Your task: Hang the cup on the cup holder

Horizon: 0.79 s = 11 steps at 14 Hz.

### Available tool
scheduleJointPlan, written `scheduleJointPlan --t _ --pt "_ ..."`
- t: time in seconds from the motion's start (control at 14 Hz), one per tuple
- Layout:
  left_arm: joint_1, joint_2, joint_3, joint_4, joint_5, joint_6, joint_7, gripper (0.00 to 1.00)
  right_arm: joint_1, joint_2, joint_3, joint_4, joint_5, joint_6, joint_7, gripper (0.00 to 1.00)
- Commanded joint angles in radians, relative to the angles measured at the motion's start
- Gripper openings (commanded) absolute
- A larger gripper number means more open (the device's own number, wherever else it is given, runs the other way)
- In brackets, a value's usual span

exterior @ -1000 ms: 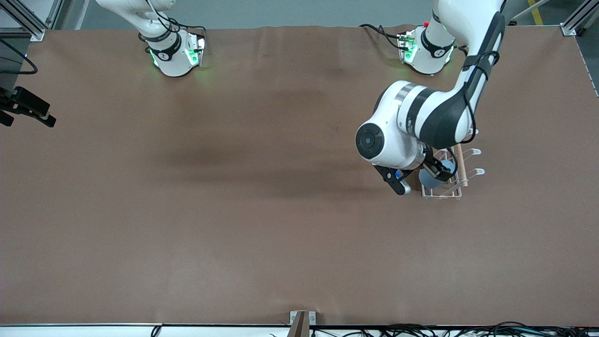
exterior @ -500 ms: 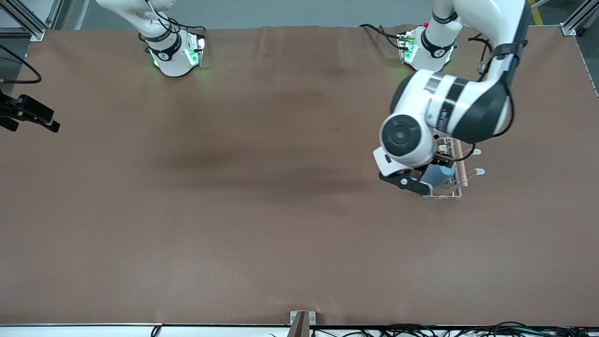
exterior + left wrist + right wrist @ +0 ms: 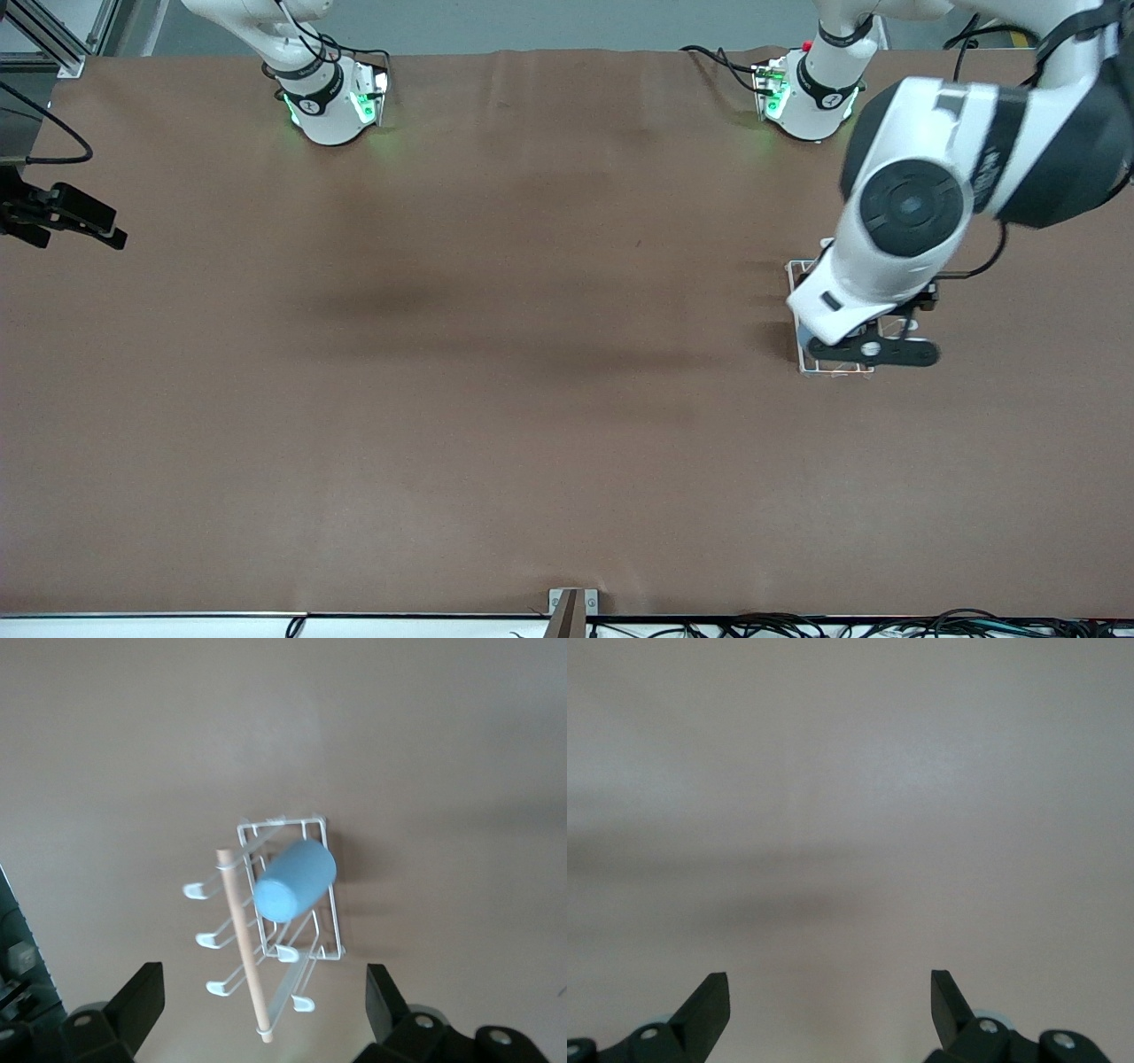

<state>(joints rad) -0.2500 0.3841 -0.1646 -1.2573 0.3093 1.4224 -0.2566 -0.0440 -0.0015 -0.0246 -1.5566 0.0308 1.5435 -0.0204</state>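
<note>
The cup [image 3: 294, 881] looks like matt light blue plastic, smooth and without shine. The cup holder [image 3: 288, 921] is thin white-coated wire, faintly glossy at its loop tips, with a pale bare wooden dowel [image 3: 242, 939] along its top. The table [image 3: 496, 425] wears a matt brown cover, cloth-like or paper-like, slightly creased.

White arms [image 3: 921, 213], black bands, black cables, green-lit bases.
</note>
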Motion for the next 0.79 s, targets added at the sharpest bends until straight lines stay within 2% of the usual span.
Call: scheduleJointPlan --t 0.0,0.14,0.21,0.43,0.71 --pt "0.083 -0.089 -0.006 -0.017 -0.086 0.018 -0.001 1.00 -0.005 -0.014 0.009 -0.011 0.000 -0.005 0.000 1.00" --pt "0.174 -0.157 0.000 -0.033 -0.217 0.018 0.006 1.00 -0.005 -0.014 0.009 -0.010 0.000 -0.003 0.000 1.00" --pt "0.181 -0.194 0.008 -0.062 -0.248 0.018 0.025 1.00 -0.005 -0.012 0.009 -0.008 0.000 -0.003 0.000 1.00" --pt "0.199 -0.293 0.036 -0.141 -0.272 0.039 0.046 1.00 -0.005 -0.014 0.009 -0.007 0.000 -0.010 0.002 1.00" --pt "0.206 -0.454 0.098 -0.347 -0.306 0.122 0.192 1.00 -0.008 -0.014 0.009 -0.008 0.001 -0.013 -0.001 1.00"
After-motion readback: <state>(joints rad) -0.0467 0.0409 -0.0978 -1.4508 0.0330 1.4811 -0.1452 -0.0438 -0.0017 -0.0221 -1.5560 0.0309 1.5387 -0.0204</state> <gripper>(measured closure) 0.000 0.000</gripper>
